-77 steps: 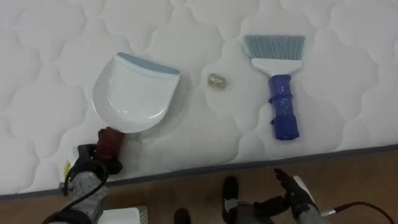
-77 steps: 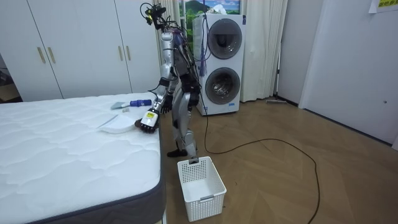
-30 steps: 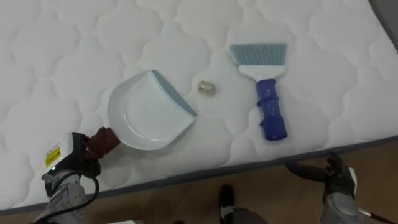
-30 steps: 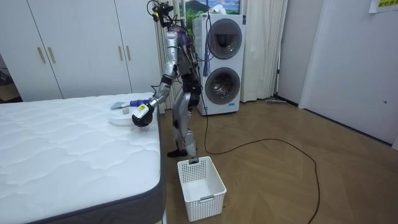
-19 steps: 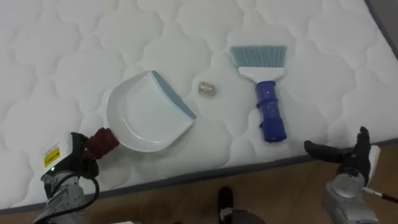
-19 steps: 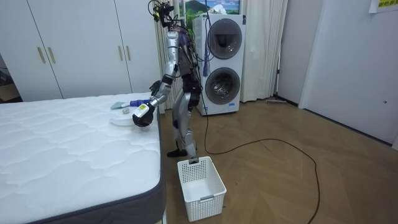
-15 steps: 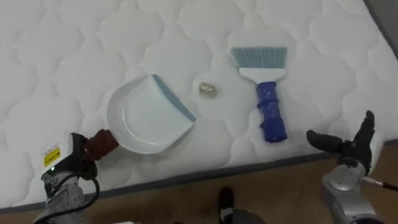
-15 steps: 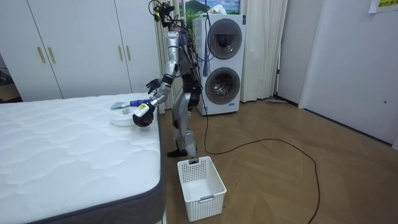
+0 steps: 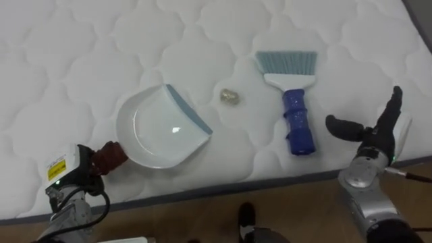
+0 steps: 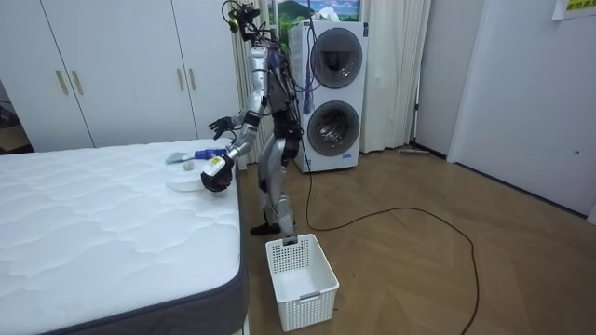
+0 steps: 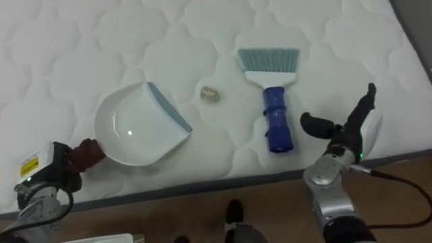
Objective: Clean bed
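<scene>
Crumpled yellowish scrap [image 9: 229, 96] lies mid-frame on the white quilted mattress [image 9: 67, 54]. Right hand [image 9: 376, 138], lower right: empty, fingers straight, thumb spread, just right of the blue-handled brush [image 9: 298, 121]. Left hand [image 9: 75, 177], lower left, clasps the white plastic dustpan [image 9: 158, 128] by its handle. Judgement: close squarely round the brush handle mid-length, wrist level.

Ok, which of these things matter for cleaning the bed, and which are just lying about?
For the job: dustpan, held by the left hand; brush, near the open right hand; small crumpled scrap between them; mattress; white basket on the floor, probably for sweepings.
Lying about: stacked washer and dryer; wardrobes.
</scene>
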Controlling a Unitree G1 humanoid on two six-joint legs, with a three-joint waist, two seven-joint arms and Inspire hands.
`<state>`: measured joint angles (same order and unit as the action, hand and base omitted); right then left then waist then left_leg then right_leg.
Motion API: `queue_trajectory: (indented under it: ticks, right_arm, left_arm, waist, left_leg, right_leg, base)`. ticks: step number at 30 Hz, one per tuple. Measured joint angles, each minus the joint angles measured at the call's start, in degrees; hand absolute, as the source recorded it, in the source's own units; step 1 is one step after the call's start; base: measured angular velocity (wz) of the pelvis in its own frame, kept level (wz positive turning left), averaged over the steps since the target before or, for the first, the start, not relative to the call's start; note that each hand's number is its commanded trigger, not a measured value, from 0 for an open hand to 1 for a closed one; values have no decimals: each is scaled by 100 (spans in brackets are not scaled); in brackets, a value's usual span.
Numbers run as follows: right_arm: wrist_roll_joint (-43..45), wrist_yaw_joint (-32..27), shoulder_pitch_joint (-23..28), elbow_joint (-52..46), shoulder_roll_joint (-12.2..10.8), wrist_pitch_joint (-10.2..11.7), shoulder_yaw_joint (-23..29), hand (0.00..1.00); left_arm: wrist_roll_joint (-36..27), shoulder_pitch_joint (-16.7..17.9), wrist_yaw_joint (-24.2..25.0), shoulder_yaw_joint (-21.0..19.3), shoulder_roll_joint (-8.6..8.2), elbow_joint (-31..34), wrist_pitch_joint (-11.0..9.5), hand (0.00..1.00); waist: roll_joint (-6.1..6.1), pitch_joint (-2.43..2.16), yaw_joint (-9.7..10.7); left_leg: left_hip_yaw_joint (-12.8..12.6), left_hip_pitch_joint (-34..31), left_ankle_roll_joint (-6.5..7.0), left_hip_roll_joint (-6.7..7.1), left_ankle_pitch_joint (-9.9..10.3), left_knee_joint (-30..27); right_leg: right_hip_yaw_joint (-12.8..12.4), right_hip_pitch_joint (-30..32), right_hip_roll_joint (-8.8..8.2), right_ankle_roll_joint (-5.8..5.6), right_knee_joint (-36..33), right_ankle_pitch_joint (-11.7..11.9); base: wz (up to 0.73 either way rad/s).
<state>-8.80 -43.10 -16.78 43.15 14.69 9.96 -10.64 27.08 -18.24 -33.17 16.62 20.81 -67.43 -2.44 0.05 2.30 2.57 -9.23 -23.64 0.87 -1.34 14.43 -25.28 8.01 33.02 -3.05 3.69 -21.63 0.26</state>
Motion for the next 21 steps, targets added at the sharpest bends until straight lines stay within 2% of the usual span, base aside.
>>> queue_trajectory:
  ticks: [3,5,6,7,12,15,21]
  right_arm:
    - [-2,87,0,3,1,-2,-139,0]
    - [-5,156,-1,5,0,-2,-222,0]
    - [-5,225,-12,34,1,-2,-269,0]
    - [-23,304,-23,93,0,-2,-321,0]
    - [-230,632,-137,421,-1,-6,-379,0]
    - [-241,841,-193,616,5,-7,-400,0]
    - [-230,1153,-314,856,5,-7,-512,0]
  left_arm:
    - [-12,1,24,35,0,-3,49,100]
    - [-29,-15,29,37,0,-2,54,100]
    - [-45,-45,30,37,1,-1,60,100]
    - [-43,-73,30,45,1,0,64,100]
    - [9,-181,23,46,3,1,54,100]
    - [96,-242,22,52,3,5,35,100]
    - [210,-321,16,58,4,-4,35,100]
  waist:
    - [4,6,-1]
    - [13,38,-4]
    - [8,68,-6]
    - [4,76,-6]
    - [3,81,-33]
    - [-5,93,-119]
    - [-3,110,-158]
  left_leg:
    - [1,1,-1,-4,-1,1]
    - [2,-3,0,-2,-1,0]
    - [11,-12,2,4,1,2]
    - [16,-36,7,4,4,4]
    - [39,-185,10,5,2,-36]
    - [34,-192,12,3,1,-39]
    - [33,-190,22,-2,-5,-44]
  right_leg:
    - [1,0,6,23,-2,1]
    - [3,1,0,20,-1,-4]
    - [4,10,-5,11,-7,-14]
    - [5,30,-7,7,-14,-21]
    - [68,140,-57,4,-35,-25]
    - [154,145,-88,12,-33,-33]
    - [168,144,-108,1,-7,-42]
  base:
    - [0]
    - [0]
    - [5]
    - [6]
    - [6]
    - [1]
    - [1]
